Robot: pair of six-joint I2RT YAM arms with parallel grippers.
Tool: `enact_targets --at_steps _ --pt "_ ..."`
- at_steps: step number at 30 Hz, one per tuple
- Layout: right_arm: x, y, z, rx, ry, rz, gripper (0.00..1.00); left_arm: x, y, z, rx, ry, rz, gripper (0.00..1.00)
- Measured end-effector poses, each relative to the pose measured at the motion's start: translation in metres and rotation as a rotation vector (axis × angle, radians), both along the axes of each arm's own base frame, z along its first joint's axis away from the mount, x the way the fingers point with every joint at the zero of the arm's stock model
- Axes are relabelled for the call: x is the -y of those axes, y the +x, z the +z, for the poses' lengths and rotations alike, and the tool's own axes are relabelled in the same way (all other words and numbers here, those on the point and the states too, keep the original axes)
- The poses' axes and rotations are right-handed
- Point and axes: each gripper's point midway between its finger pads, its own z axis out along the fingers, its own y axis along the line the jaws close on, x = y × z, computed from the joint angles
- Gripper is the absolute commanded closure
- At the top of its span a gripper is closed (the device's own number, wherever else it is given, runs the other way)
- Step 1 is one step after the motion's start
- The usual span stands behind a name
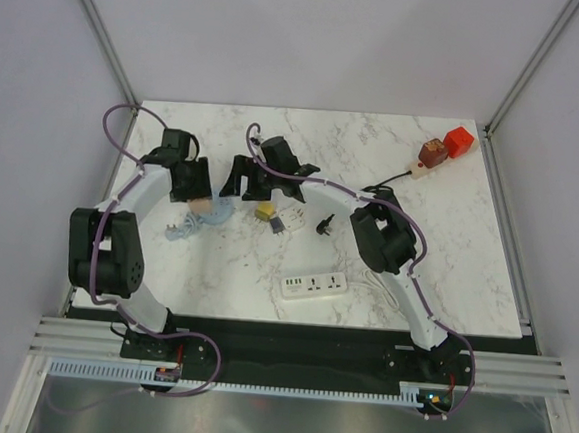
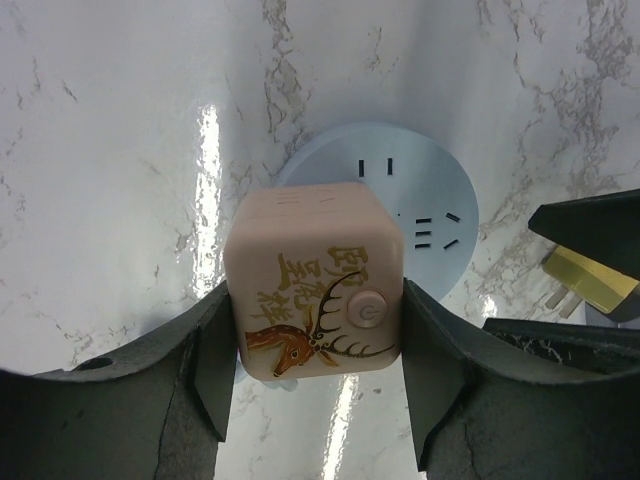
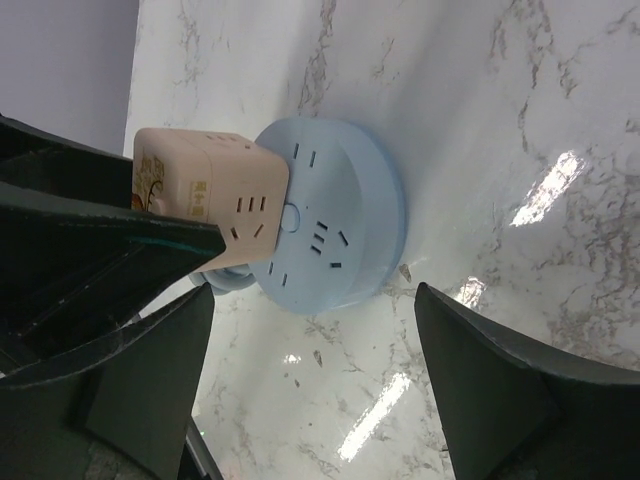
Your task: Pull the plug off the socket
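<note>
My left fingers (image 2: 190,400) pinch the pink cube plug (image 2: 315,290) from both sides, pressed flat against its faces. The plug looks still seated on the blue round socket (image 2: 425,190), at its rim near the left of the tabletop (image 1: 417,247), so nothing has come apart yet. My right fingers (image 3: 490,390) are spread wide on either side of the socket, touching neither it nor the plug. As I judge it, the grip on the plug is made. What is left is to steady the socket with the right fingers and draw the plug off.
</note>
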Motion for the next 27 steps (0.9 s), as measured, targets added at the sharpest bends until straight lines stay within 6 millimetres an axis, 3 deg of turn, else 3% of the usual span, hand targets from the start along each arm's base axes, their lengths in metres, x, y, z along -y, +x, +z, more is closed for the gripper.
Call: enact_targets --at_steps 11,19,25,27 --pt "-0.002 0.001 -0.017 -0.063 0.021 -0.019 0.16 0.005 -0.008 0.024 0.067 -0.032 -0.017 0.98" --pt "-0.013 -0.001 -0.008 -0.083 0.092 -0.014 0.17 0.007 -0.013 0.042 0.132 -0.057 -0.026 0.98" --pt "-0.027 -0.005 -0.006 -0.084 0.168 -0.014 0.28 0.007 -0.015 0.045 0.147 -0.070 -0.029 0.98" --pt "-0.029 -0.008 -0.007 -0.090 0.191 -0.014 0.36 0.006 -0.016 0.043 0.141 -0.069 -0.025 0.98"
